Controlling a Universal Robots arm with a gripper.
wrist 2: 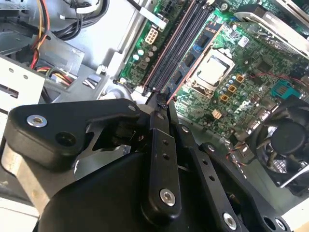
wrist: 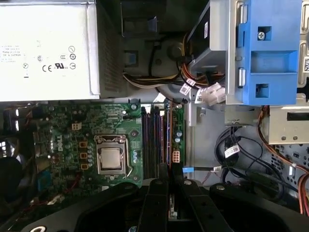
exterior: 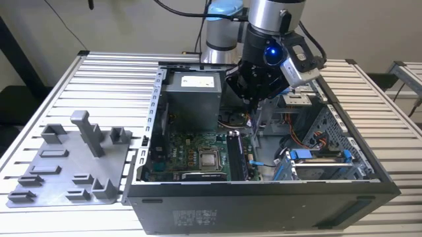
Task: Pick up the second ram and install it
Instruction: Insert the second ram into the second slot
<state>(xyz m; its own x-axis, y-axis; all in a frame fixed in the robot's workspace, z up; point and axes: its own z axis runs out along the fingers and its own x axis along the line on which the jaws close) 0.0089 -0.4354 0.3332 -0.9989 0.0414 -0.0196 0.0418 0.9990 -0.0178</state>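
My gripper hangs inside the open computer case, shut on the second ram. The ram is a thin stick seen edge-on, pointing down toward the motherboard. In the first wrist view a sliver of the ram shows between the closed fingers of the gripper, which sit just over one end of the memory slots. The second wrist view shows the gripper above the slots, beside the processor. I cannot tell whether the ram touches a slot.
A grey holder tray with upright posts lies on the slatted table at the exterior view's left. Inside the case are the power supply, a blue drive bracket and cable bundles close to the slots.
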